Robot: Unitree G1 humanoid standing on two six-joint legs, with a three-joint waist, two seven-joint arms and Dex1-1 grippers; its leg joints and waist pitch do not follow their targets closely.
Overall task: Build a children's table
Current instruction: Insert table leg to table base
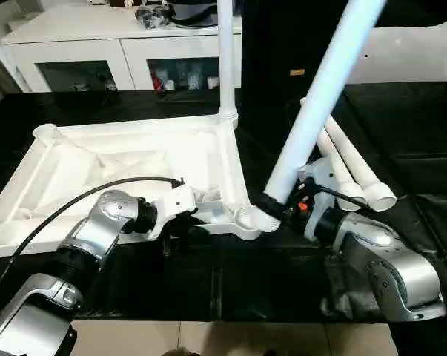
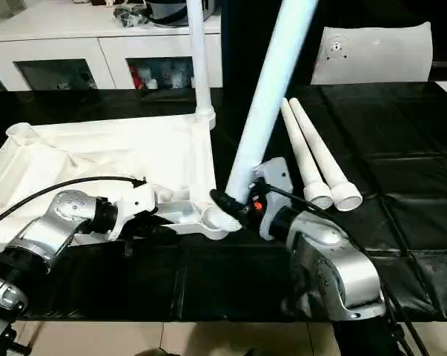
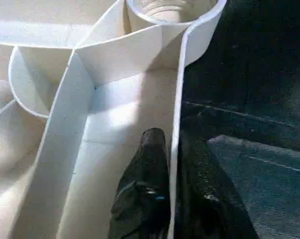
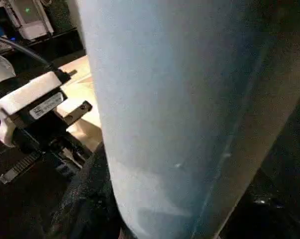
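The children's table lies in parts on the black work table. Its white tabletop (image 1: 134,159) rests upside down with the ribs facing up. One leg (image 1: 226,59) stands upright in the far right corner socket. My right gripper (image 1: 271,204) is shut on a second leg (image 1: 319,96), which leans to the right with its lower end at the near right socket (image 1: 249,219). Two loose legs (image 1: 349,167) lie side by side to the right. My left gripper (image 3: 172,144) pinches the tabletop's near rim (image 3: 178,99), with one finger (image 3: 150,154) inside the wall and the other outside.
A white cabinet (image 1: 119,44) with glass doors stands behind the work table. A white panel (image 1: 416,52) leans at the back right. A black cable (image 1: 67,208) arcs over my left forearm. The table's front edge (image 1: 223,319) is close below my arms, with pale floor beyond.
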